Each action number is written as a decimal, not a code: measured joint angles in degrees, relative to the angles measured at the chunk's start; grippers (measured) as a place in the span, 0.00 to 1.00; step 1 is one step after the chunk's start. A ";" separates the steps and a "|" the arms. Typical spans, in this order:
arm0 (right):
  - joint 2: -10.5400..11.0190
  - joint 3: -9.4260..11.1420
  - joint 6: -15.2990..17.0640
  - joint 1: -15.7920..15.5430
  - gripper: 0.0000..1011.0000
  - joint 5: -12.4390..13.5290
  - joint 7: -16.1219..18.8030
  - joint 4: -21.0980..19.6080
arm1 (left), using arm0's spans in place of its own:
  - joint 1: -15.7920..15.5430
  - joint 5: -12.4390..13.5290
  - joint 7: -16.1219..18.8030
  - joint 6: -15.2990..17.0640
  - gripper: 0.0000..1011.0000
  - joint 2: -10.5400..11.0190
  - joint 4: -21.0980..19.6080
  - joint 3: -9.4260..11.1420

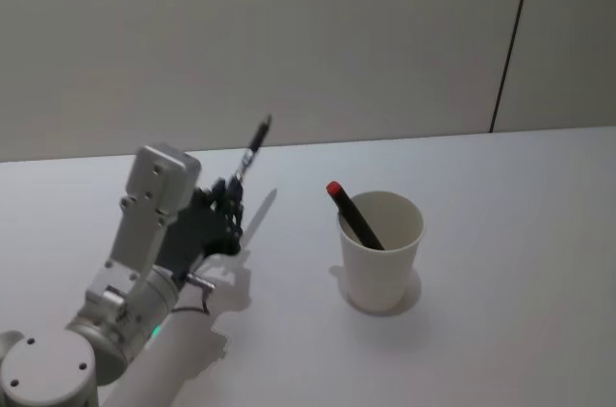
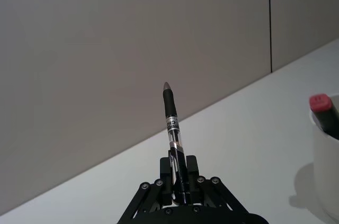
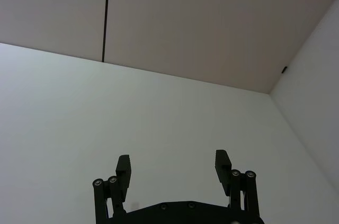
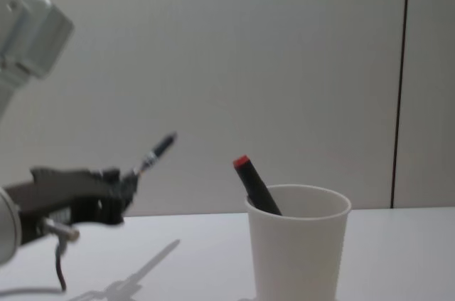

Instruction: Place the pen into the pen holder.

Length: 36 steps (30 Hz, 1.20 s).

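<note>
One pen (image 1: 252,150) is clamped in the left gripper (image 1: 231,195), the pen holder (image 1: 382,267) stands apart to that gripper's right, so carry and release remain; the right gripper (image 3: 172,163) idles, spread wide.

The plain white paper cup (image 1: 381,251) stands on the white table (image 1: 520,234) with bare surface on every side. A black marker with a red cap (image 1: 355,216) leans on the cup's left rear rim, poking above it; the rest of the mouth is open. Left of the cup, well apart, the left gripper (image 1: 231,197) clamps a slim black-and-clear pen (image 1: 252,152) slanting up toward the wall (image 1: 289,41) behind.
</note>
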 joint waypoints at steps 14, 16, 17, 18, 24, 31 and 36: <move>-0.83 -0.67 1.63 3.13 0.99 2.32 1.79 -0.49 | -3.74 2.02 1.97 -7.64 0.17 -0.89 -0.36 -2.82; -0.99 -0.81 2.00 3.72 0.99 3.01 2.33 -0.67 | -4.32 2.23 1.72 -8.35 0.17 -1.14 -0.15 -3.01; -1.07 -0.89 2.16 4.03 0.99 3.32 2.56 -0.76 | -5.16 2.45 1.28 -9.31 0.17 -1.51 0.18 -3.27; -1.29 -1.07 2.50 4.78 0.99 4.00 3.05 -0.99 | -5.53 2.51 1.12 -9.60 0.17 -1.69 0.34 -3.37; -2.28 -1.83 4.00 7.79 0.99 7.30 5.35 -1.78 | -9.06 3.16 -1.34 -13.21 0.17 -3.49 2.05 -3.99; -3.84 -3.00 5.80 11.86 0.99 11.32 7.84 -2.56 | -11.99 3.54 -3.23 -15.88 0.17 -5.30 3.39 -4.33; -5.25 -3.99 7.23 15.10 0.99 14.61 9.59 -2.86 | -13.21 3.70 -3.98 -16.61 0.17 -6.23 3.70 -4.48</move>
